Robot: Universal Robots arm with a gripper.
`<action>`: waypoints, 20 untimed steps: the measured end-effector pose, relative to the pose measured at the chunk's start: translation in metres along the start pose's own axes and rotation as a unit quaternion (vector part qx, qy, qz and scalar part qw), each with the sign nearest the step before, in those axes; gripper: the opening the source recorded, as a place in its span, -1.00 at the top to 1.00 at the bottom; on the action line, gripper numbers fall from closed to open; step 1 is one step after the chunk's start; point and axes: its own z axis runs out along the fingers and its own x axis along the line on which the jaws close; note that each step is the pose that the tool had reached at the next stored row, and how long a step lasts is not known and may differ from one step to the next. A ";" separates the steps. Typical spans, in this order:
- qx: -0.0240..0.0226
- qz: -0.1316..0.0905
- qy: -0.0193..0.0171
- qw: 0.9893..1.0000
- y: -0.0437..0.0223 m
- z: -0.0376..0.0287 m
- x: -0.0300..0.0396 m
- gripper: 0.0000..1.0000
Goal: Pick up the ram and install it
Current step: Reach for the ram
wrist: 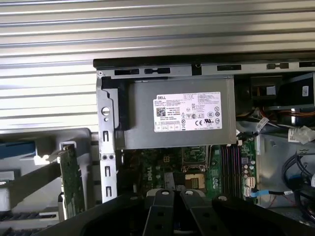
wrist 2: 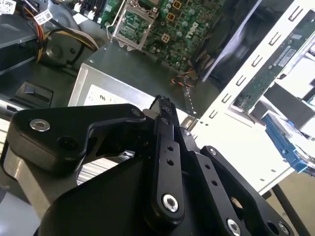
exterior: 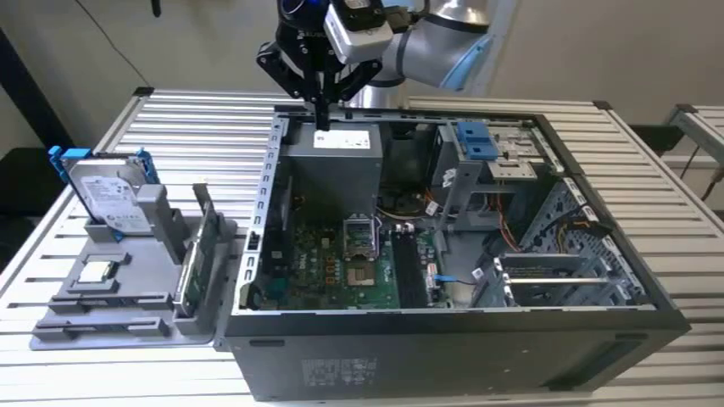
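Claw [exterior: 322, 123] is hovering clenched, empty, over the power supply [exterior: 331, 161], the ram [wrist 2: 275, 61] apparently sitting upright in the tabletop fixture [exterior: 108, 326] (likely needing a square, edge-on grasp at mid-length).

Table [exterior: 181, 119]: ribbed metal slats, pale silver, satin sheen. Computer case [exterior: 453, 356]: dark grey sheet metal, matt. Power supply [wrist: 140, 113]: bare dull-grey metal, with a white paper label [wrist: 187, 112]. Motherboard [exterior: 328, 271]: green, glossy board. Gripper [wrist 2: 164, 104]: black links, matt, bright metal rivets. Holder [exterior: 125, 326]: grey matt plastic.
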 end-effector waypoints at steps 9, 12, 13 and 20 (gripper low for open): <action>0.000 0.000 0.000 1.000 -0.0003 0.0000 0.0033 0.79; 0.000 0.000 0.000 1.000 -0.0004 -0.0001 0.0055 0.79; 0.000 0.000 0.000 1.000 -0.0005 -0.0002 0.0064 0.79; 0.000 0.000 0.000 1.000 -0.0011 -0.0003 0.0149 0.79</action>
